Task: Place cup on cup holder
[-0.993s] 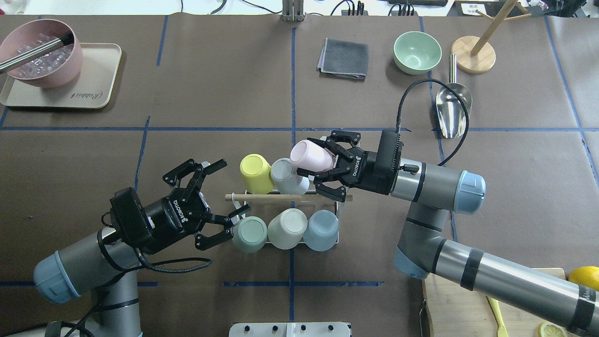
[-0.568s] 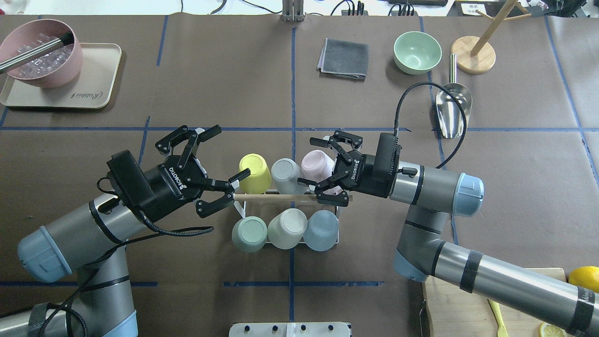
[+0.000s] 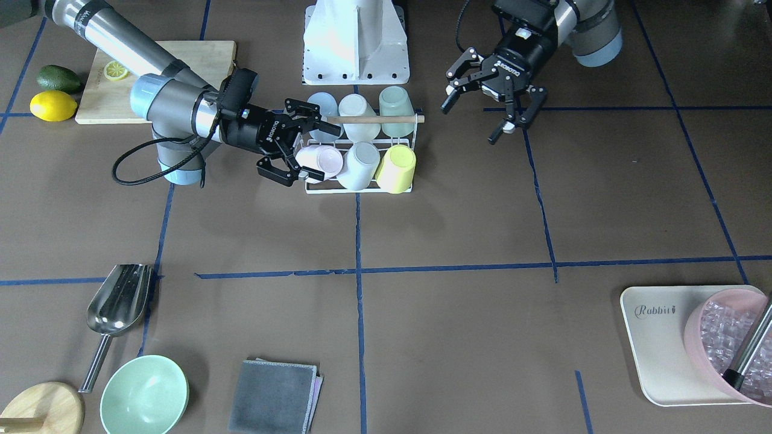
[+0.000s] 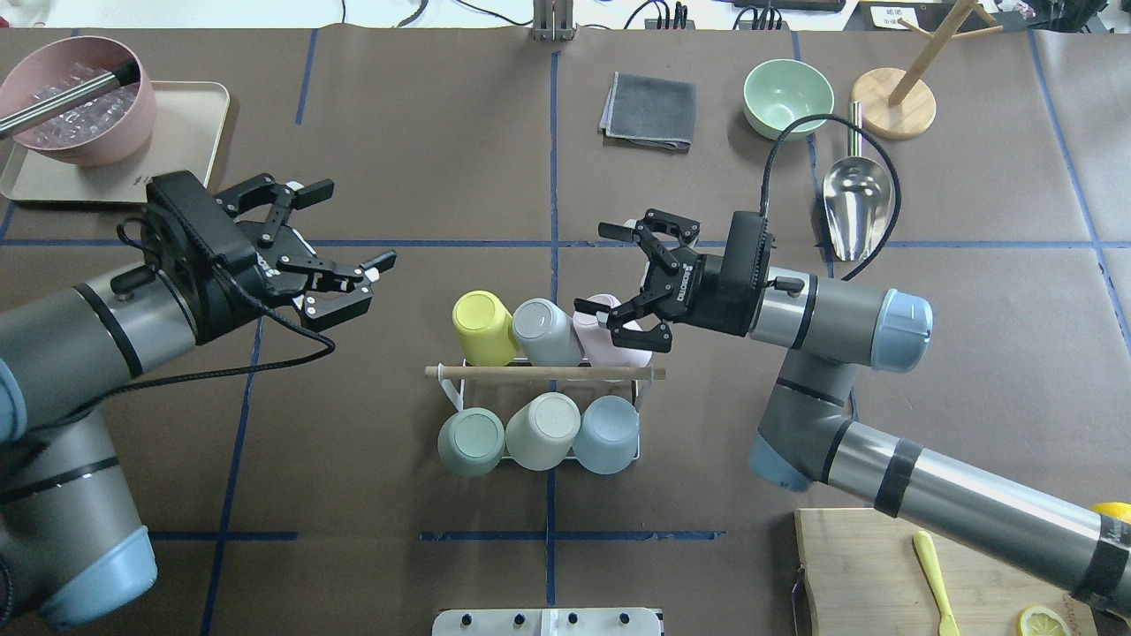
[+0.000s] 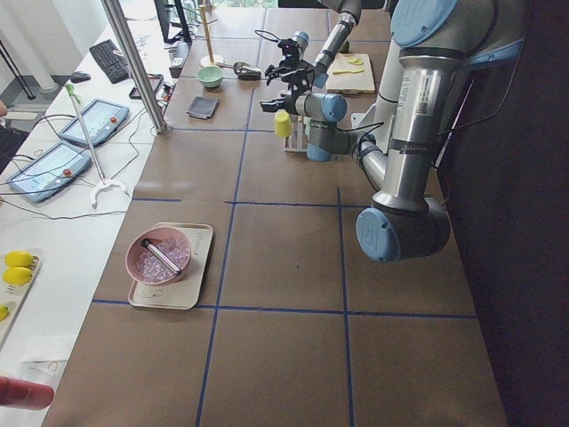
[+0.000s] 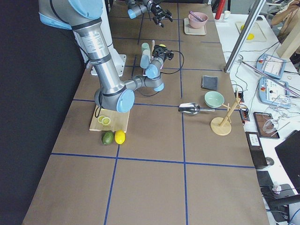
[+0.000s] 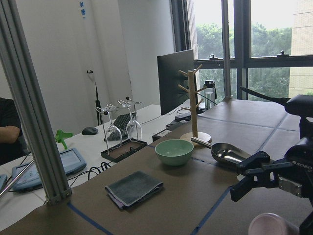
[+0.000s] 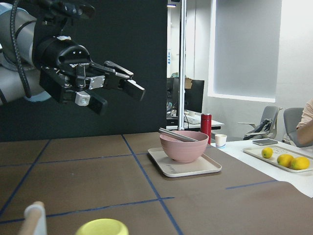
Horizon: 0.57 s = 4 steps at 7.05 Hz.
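**A:** How does the right gripper [image 4: 603,276] stand?

**B:** Its jaws are spread wide and grip nothing. It hangs at the far corner of the small white wire cup holder with a light wooden rod across its top [image 4: 495,373], on the right arm's side. One finger [image 4: 643,337] lies over the pale pink plastic cup [image 4: 608,352]. I cannot tell whether it touches the cup.

**A:** Where is that cup?

**B:** It is in the holder's far row, at the end nearest the right arm, just beside the pale grey cup [image 4: 543,331]. It is tilted, and in the front-facing view it leans further over than its neighbours. The prong under it is hidden.

**A:** And the other places?

**B:** A yellow cup [image 4: 482,327] ends the far row. The near row holds a sage green cup [image 4: 471,440], a cream cup [image 4: 542,430] and a pale blue cup [image 4: 607,433]. All of them are bottom-up and slanted.

**A:** The left gripper [image 4: 343,237]?

**B:** It is also wide open with nothing in it, up in the air and well apart from the holder on the left arm's side.

**A:** What lies further out?

**B:** Beyond the holder is a folded grey cloth [image 4: 649,110]. Next come a mint green bowl [image 4: 788,99], a steel scoop [image 4: 853,199] and a round-based wooden stand [image 4: 894,104]. At the far left corner a pink bowl of clear cubes [image 4: 75,110] sits on a beige tray [image 4: 190,146]. A wooden cutting board [image 4: 866,565] lies near the right arm's base.
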Available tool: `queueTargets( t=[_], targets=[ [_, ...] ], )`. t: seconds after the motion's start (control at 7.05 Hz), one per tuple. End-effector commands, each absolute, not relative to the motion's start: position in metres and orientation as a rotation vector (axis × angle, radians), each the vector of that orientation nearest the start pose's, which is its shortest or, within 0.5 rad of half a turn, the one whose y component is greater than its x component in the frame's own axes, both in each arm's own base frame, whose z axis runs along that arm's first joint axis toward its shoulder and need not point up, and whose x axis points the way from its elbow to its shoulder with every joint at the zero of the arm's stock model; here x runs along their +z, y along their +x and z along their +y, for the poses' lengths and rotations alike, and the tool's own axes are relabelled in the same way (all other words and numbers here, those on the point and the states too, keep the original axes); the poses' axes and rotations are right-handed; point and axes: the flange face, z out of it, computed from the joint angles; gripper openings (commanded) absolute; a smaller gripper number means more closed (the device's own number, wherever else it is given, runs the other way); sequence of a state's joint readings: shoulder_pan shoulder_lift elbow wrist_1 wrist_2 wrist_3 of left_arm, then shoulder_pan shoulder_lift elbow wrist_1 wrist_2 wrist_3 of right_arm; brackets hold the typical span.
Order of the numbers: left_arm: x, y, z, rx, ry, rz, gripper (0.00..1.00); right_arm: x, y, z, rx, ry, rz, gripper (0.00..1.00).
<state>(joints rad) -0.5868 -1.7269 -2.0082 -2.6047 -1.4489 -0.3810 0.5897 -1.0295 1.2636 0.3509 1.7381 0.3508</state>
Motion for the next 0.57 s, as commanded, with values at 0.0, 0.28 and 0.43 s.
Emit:
queueTargets(
  t=[0.0,0.28,0.43],
  targets=[
    [0.283,0.268,-0.439,0.442,1.015,0.870,1.00,0.264,-0.410,-0.520,-0.561,1.572,-1.346,1.00],
    [0.316,0.252,-0.457,0.471,0.714,0.836,1.00,0.260,-0.404,-0.554,-0.526,1.447,-1.245,1.00],
    [0.324,0.247,-0.462,0.462,0.574,0.824,1.00,0.258,-0.397,-0.573,-0.510,1.352,-1.171,1.00]
  ],
)
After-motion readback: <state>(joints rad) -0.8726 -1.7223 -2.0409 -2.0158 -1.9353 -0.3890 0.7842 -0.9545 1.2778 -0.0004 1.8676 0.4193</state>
